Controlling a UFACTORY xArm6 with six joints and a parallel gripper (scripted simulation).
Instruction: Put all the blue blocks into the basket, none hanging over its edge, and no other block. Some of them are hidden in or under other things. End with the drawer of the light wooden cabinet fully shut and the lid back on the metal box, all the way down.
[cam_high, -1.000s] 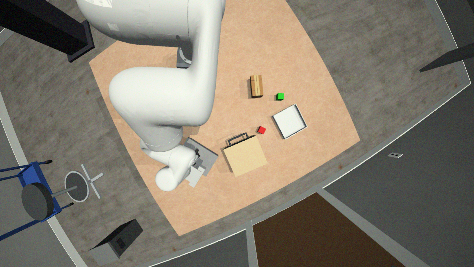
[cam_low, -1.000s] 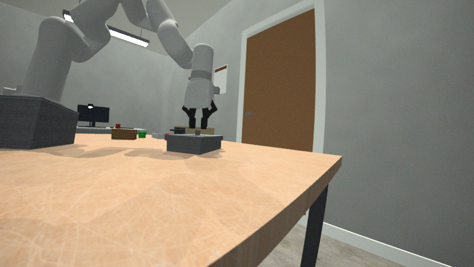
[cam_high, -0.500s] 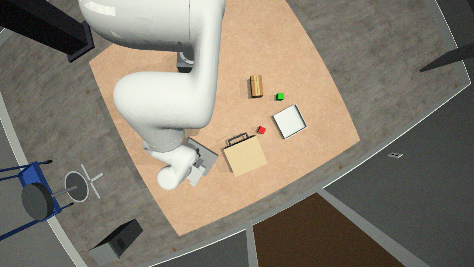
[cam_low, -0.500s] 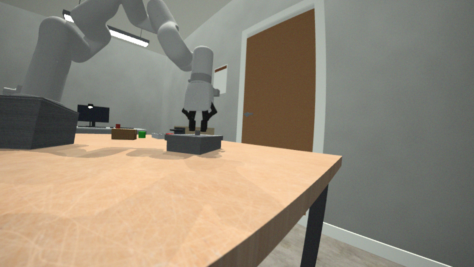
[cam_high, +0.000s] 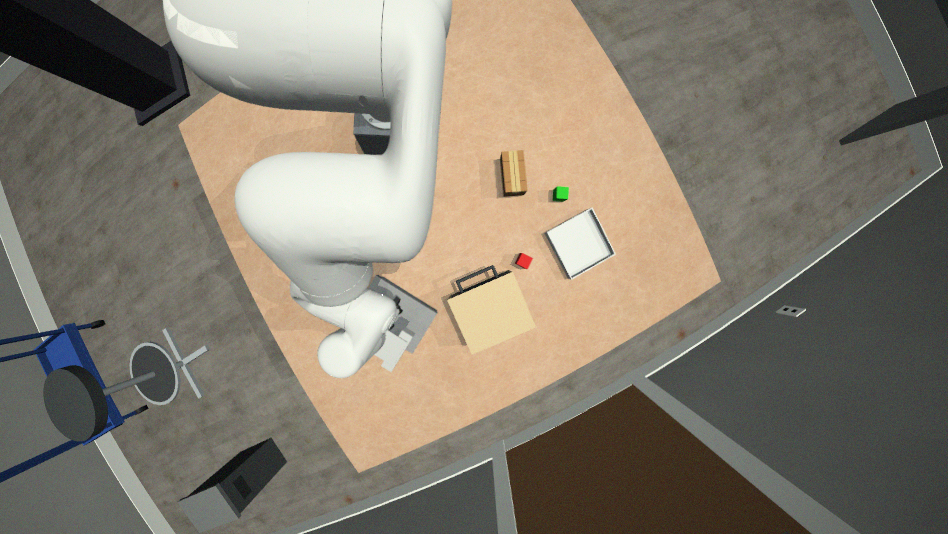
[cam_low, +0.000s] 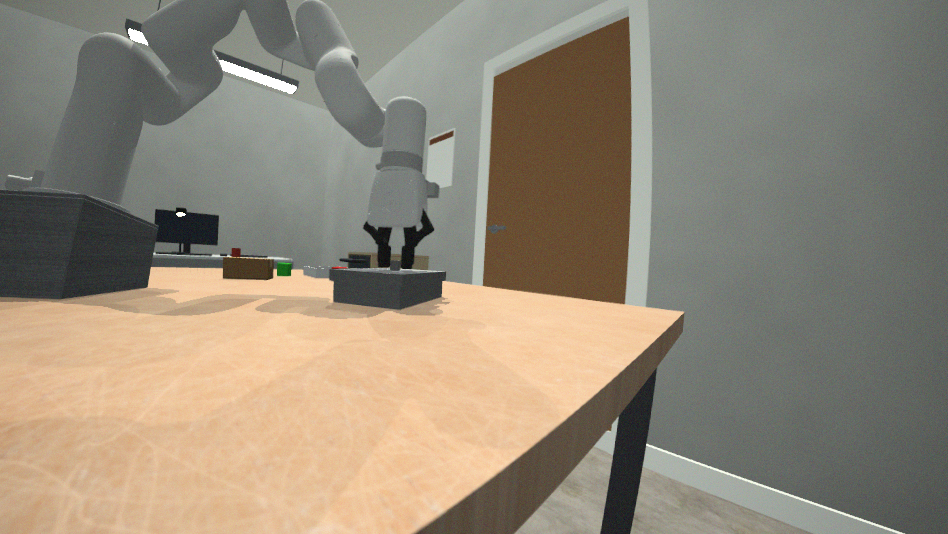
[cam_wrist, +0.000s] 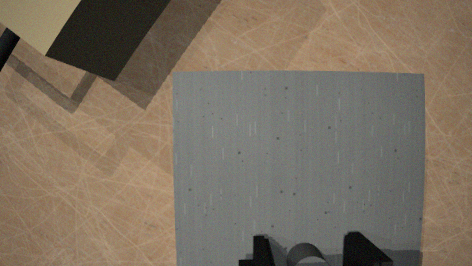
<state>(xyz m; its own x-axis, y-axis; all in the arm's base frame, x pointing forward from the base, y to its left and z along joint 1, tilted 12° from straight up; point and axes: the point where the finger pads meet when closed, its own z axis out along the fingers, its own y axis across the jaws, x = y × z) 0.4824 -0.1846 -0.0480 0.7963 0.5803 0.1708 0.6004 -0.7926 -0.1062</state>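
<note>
The grey metal box (cam_high: 420, 310) (cam_low: 388, 286) (cam_wrist: 300, 150) stands with its lid on. My gripper (cam_low: 396, 260) (cam_wrist: 306, 254) is down over the lid, its fingers partly open on either side of the lid's small knob (cam_wrist: 305, 250) with a gap on each side. In the overhead view the wrist hides the fingers. The light wooden cabinet (cam_high: 494, 313) (cam_wrist: 30, 17) stands right of the box, its drawer handle (cam_high: 474, 277) close to the front. The white basket (cam_high: 579, 243) looks empty. No blue block shows.
A red block (cam_high: 524, 261) lies between cabinet and basket. A green block (cam_high: 561, 193) (cam_low: 283, 268) and a brown cardboard box (cam_high: 513, 172) (cam_low: 247, 267) lie farther back. The table edge runs beyond the cabinet.
</note>
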